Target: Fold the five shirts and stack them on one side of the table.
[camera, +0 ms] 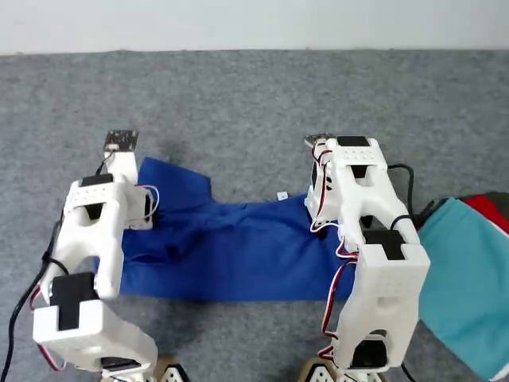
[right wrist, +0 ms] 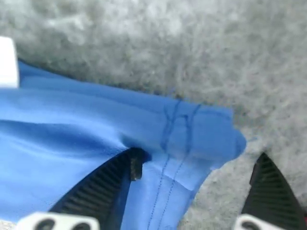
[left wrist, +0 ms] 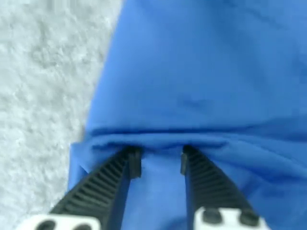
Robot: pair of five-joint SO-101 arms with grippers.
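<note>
The left gripper [left wrist: 160, 160] is resting at the left end of the blue shirt [camera: 238, 251], jaws standing narrowly apart with their tips at a fold in the cloth. The shirt is lying across the middle of the table [camera: 238, 95], between the arms. The right gripper [right wrist: 198, 166] is sitting at its far right corner, jaws wide apart, one tip on the cloth and the other over the table; a teal shirt [camera: 469, 286] is lying at the right edge, red cloth [camera: 491, 208] against its far side.

This looked to me like a robotics lab bench: I stood at a table [camera: 238, 95] covered in grey carpet-like cloth, a bare white wall [camera: 254, 24] behind it, my left arm [camera: 91, 231] and right arm [camera: 382, 263] of white plastic trailing loose wires [camera: 330, 298]
</note>
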